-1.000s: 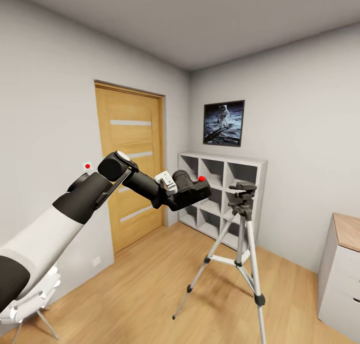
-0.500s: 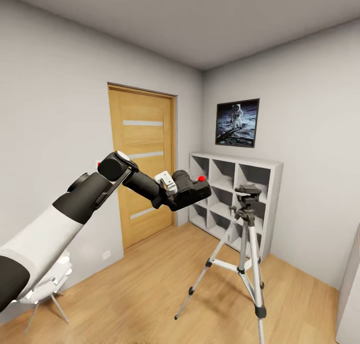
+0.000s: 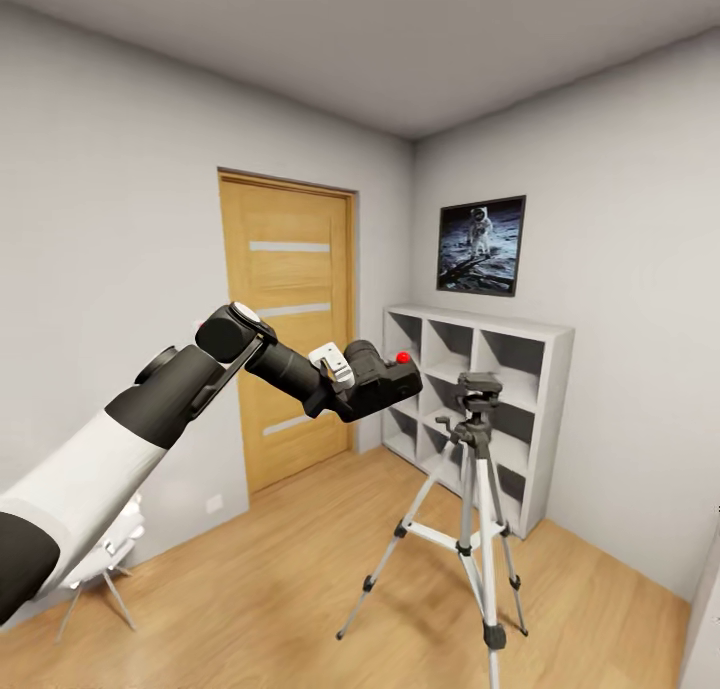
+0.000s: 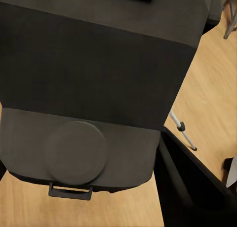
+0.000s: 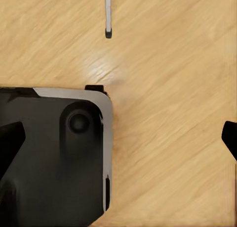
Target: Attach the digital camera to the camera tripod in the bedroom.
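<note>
The bedroom is showing light grey walls, a wood plank floor [image 3: 280, 569] and an oak door [image 3: 290, 339] with pale stripes, and a white cube shelf [image 3: 480, 399] is standing by the far wall under a space picture [image 3: 482, 245]. The tripod [image 3: 470, 509] is standing on the floor in front of the shelf, with three thin silver metal legs spreading wide and a black head on top. It is looking tall and light, so a hard bump could probably tip it. The left arm is reaching forward, and the left hand [image 3: 340, 384] is holding the camera [image 3: 380, 379] up in the air, near the tripod head but a little higher and off to the side, not touching it. The camera is a small, chunky black box with a short round lens and a red dot on top. It is looking hard, smooth and easy to break, so gripping the thick body is probably safest, not the lens. The right hand is open wide.
</note>
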Available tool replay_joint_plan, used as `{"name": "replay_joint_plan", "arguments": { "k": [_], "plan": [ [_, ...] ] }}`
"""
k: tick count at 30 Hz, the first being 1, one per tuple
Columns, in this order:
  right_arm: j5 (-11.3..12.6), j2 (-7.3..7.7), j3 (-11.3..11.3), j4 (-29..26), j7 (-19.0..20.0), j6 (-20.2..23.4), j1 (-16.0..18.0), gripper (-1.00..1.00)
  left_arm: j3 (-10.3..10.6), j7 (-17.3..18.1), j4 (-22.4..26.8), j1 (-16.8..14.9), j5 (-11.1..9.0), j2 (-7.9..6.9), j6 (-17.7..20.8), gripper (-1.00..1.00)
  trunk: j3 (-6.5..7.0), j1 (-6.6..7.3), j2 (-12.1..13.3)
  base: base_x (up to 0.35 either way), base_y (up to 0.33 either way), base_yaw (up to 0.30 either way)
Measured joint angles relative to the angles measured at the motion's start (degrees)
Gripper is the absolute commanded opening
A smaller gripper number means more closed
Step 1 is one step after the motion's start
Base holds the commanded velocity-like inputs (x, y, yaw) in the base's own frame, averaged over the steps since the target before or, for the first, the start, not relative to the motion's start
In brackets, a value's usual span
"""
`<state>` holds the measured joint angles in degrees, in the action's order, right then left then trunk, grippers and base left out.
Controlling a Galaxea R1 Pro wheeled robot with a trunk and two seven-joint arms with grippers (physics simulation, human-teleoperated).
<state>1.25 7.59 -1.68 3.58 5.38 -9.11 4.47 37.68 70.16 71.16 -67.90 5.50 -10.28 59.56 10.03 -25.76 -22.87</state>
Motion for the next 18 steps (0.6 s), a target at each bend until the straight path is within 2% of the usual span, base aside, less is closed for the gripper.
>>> {"name": "replay_joint_plan", "arguments": {
  "k": [10, 11, 12, 18],
  "plan": [
    [0.00, -0.46, 0.00, 0.61, -0.15, 1.17, -1.50, 1.00, 0.00, -0.04, 0.06, 0.00, 0.00, 0.00, 0.00, -1.00, 0.00, 0.00, 0.00, 0.000, -0.307, 0.010],
    [0.00, -0.55, 0.00, 0.61, -0.16, 1.32, -1.72, 1.00, 0.00, -0.04, 0.06, 0.00, 0.00, 0.00, 0.00, -1.00, 0.00, 0.00, 0.00, 0.000, -0.186, 0.000],
    [-0.04, -1.42, -0.02, 0.64, -0.15, 2.29, -2.71, 1.00, 0.00, -0.04, 0.07, -0.01, -0.09, 0.00, 0.00, -1.00, -0.06, 0.01, -0.02, 0.000, -0.149, 0.000],
    [0.01, -1.98, 0.01, 0.62, -0.15, 3.03, -3.19, 1.00, 0.01, 0.02, 0.05, -0.01, 0.00, 0.01, 0.01, -1.00, -0.51, 0.00, 0.00, 0.000, -0.045, 0.000]
  ]
}}
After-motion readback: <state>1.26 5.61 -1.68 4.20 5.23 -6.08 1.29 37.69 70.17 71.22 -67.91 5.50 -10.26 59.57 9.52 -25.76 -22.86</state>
